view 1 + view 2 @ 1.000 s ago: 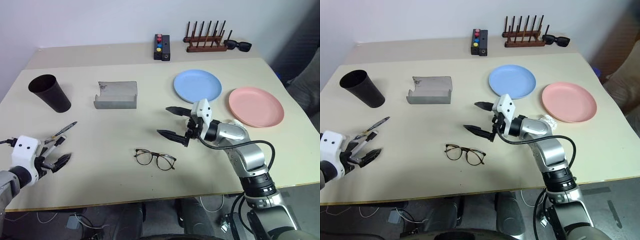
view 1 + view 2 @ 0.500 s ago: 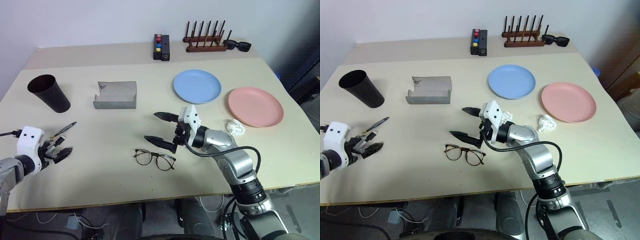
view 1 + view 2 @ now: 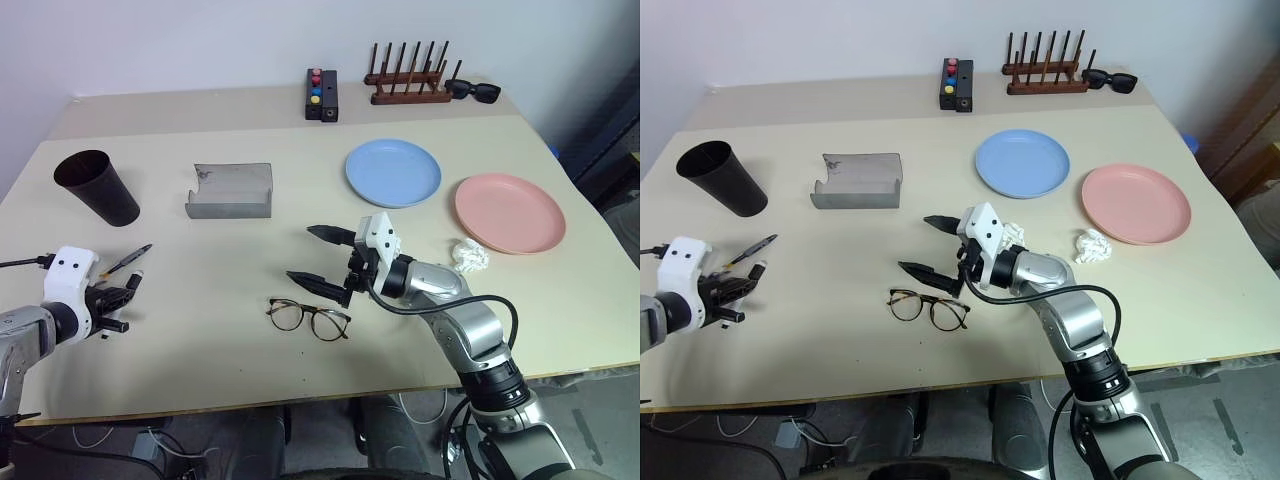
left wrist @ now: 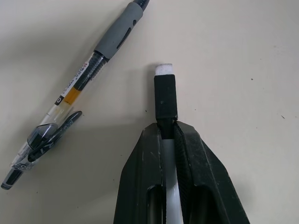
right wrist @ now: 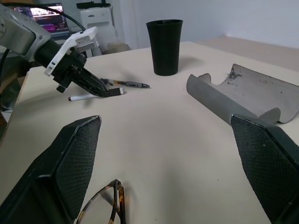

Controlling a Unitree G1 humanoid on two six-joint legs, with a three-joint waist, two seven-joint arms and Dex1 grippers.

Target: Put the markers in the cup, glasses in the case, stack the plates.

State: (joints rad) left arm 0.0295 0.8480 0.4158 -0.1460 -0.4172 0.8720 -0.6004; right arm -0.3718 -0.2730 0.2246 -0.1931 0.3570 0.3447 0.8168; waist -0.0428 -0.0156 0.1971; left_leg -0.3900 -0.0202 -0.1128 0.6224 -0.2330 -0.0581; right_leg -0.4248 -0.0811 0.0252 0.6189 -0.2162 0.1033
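Observation:
My left gripper (image 4: 166, 128) is shut on the white marker (image 4: 165, 95) down on the table at the near left, and the marker's black end sticks out past the fingertips. The dark silvery marker (image 3: 131, 260) lies right beside it. Further back on the left stands the black cup (image 3: 95, 185). The grey case (image 3: 230, 190) lies open to its right. The tortoiseshell-framed glasses (image 3: 308, 318) rest near the front edge, and my right gripper (image 3: 300, 255) hovers open just behind them, pointing left. The blue plate (image 3: 393, 172) and the pink plate (image 3: 509, 212) lie side by side on the right.
A crumpled white paper (image 3: 470, 255) lies in front of the pink plate. At the back stand a small black box with coloured buttons (image 3: 322, 94), a wooden peg rack (image 3: 412, 80) and black sunglasses (image 3: 475, 92).
My left gripper was open beside the markers; it has moved forward and shut on the white one. My right gripper shifted left over the glasses, then held still.

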